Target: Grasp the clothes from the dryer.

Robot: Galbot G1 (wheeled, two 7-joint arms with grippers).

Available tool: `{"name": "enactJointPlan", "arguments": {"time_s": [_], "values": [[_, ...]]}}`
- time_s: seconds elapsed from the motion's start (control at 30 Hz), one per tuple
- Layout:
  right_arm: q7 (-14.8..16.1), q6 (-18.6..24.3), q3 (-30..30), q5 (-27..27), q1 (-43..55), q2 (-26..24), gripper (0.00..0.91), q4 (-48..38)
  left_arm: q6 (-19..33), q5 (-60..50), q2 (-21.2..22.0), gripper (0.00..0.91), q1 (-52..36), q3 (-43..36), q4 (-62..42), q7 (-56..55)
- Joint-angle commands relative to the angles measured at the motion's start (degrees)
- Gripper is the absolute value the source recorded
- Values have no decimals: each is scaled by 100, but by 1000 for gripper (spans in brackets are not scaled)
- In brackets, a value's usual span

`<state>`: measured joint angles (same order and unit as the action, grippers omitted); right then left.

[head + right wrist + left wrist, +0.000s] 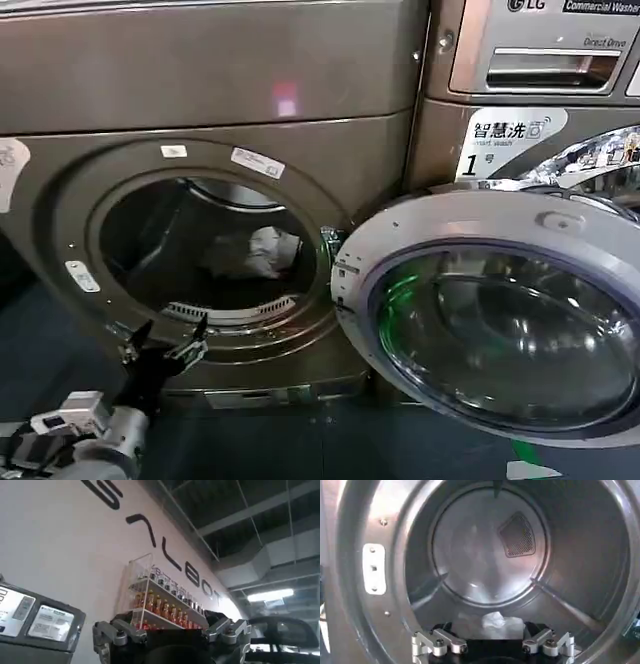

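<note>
The dryer (60, 120) is the bronze-brown machine on the left, with its round porthole open. The clothes (262, 252), a small pale crumpled bundle, lie on the drum floor towards the right. My left gripper (168, 343) hovers open just outside the lower left of the porthole ring, below and to the left of the bundle, holding nothing. In the left wrist view the clothes (495, 622) lie straight ahead of the left gripper (492, 647), deeper in the steel drum. My right gripper (172, 645) is open and empty, raised and facing a wall away from the dryer.
The round glass door (500, 310) hangs swung open to the right, in front of a second bronze machine (450, 60) with a white "1" label (505, 140). Drum ribs (560, 602) jut inward. A shelf of bottles (165, 607) hangs on the wall.
</note>
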<state>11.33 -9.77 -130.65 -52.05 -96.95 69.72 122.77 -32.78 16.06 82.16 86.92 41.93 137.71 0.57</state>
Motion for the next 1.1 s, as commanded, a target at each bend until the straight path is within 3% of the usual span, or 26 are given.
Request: {"name": "enactJointPlan", "arguments": {"time_s": [0.03, 0.8, 1.1], "values": [[-8, 7, 25, 3, 8, 20, 907, 15, 1, -1, -2, 907, 2, -4, -12, 3], [6, 14, 18, -6, -1, 35, 907, 79, 67, -9, -12, 907, -50, -9, -70, 48], [-122, -117, -124, 53, -79, -10, 907, 62, 665, 25, -159, 907, -554, -217, -669, 161]]}}
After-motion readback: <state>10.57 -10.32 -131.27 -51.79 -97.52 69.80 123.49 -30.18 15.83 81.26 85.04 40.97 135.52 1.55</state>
